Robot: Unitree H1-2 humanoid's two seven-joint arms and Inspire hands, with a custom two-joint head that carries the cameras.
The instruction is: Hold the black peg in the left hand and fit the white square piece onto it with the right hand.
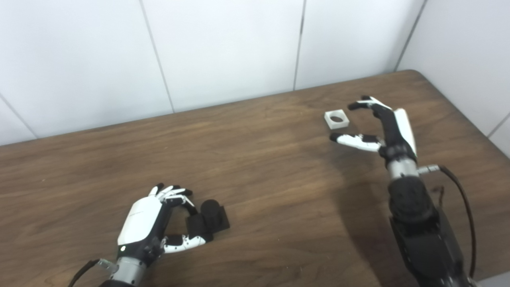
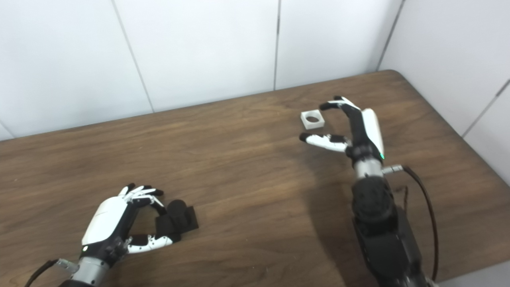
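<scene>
The black peg (image 1: 211, 218), a short cylinder on a square black base, rests on the brown table near the front left. My left hand (image 1: 153, 223) is right beside it on its left, fingers curled with tips and thumb at the base's edge, holding it. The white square piece (image 1: 336, 118) with a round hole lies flat on the table at the back right. My right hand (image 1: 376, 125) is open just right of it, fingers arched above and thumb stretched out below, not touching it.
The wooden table (image 1: 259, 167) ends at a white panelled wall behind and on the right. Its rounded far right corner is near the right hand. A black cable (image 1: 464, 199) loops beside the right forearm.
</scene>
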